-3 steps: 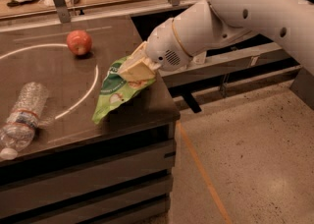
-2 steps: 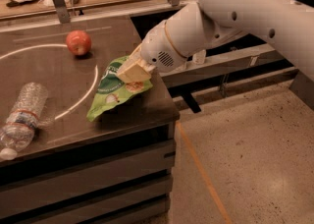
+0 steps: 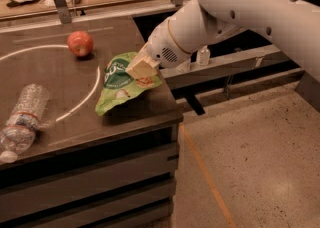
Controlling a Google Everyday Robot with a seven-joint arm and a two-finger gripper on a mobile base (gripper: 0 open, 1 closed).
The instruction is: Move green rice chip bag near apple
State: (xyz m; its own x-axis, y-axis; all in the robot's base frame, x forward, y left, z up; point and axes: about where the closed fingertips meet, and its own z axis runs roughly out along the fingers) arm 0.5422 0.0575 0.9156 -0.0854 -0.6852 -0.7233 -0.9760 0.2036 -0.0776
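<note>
Claw: the gripper [image 3: 141, 68], centre frame, is clenched on the upper right edge of the green rice chip bag [image 3: 116, 88], which slants down toward the table [image 3: 125, 122] near its right edge. Apple [image 3: 80, 43] lies up and left of the bag, apart from it, with bare tabletop between. A water bottle [image 3: 21, 121] lies at lower left, beyond a white painted arc [image 3: 70, 113]. The white arm [image 3: 240, 7] descends from the upper right.
</note>
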